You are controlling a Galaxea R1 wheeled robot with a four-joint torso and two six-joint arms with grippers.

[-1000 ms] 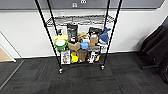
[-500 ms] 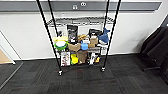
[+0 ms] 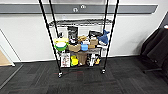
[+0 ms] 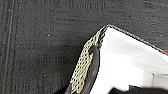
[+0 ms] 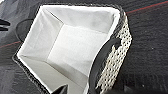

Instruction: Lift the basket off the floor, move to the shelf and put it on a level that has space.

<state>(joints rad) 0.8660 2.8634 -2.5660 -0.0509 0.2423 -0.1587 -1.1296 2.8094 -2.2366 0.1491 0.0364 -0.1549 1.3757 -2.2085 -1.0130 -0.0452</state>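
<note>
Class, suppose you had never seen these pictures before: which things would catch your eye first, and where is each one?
The tall black-posted wire rack stands against the pale wall on dark carpet, its lower tiers crowded with colourful things, among them a blue plush shark and a green bowl. In the right wrist view the woven basket gapes open, its white lining bare, a dark handle on its side.

One shelf (image 3: 79, 37), black-posted, at twelve o'clock, two caster wheels (image 3: 60, 74) visible at its front. One basket (image 5: 75, 45), white-lined, with two dark handles (image 5: 100, 62). One blue shark plush (image 3: 104, 37). One green bowl (image 3: 61, 46).
</note>
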